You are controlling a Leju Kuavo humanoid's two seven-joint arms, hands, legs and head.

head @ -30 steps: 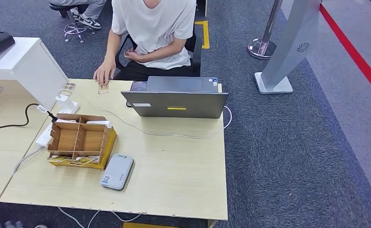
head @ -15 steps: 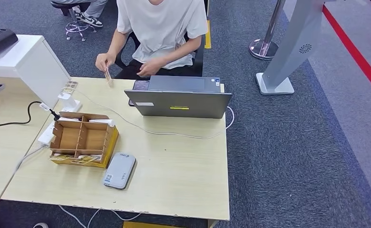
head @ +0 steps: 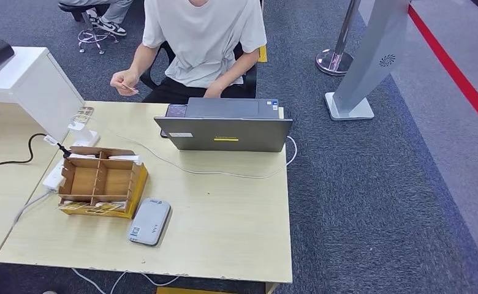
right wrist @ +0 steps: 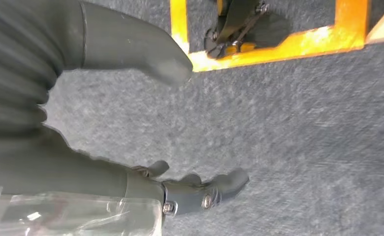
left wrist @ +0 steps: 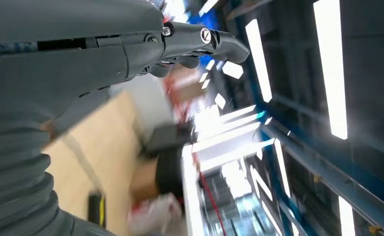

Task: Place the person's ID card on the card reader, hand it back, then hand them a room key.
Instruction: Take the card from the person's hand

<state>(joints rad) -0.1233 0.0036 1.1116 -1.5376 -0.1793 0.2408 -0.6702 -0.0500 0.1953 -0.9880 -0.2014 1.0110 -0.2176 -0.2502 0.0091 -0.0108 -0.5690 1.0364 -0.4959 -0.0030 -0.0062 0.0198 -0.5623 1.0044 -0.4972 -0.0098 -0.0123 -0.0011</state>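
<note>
Pale wood bench (head: 224,220): grey card reader (head: 149,222) lies near its front edge. Left robot hand (left wrist: 131,54) and right robot hand (right wrist: 145,147) are seen released, nothing grasped. Beyond, ID card (head: 130,88), thin and tan, is pinched in the person's hand (head: 123,81); judged light, stiff, best taken by its edges.

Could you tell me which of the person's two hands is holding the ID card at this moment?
It is the raised hand on the picture's left in the head view, pinching the ID card above the table's far edge. The person's other hand is down behind the laptop.
</note>
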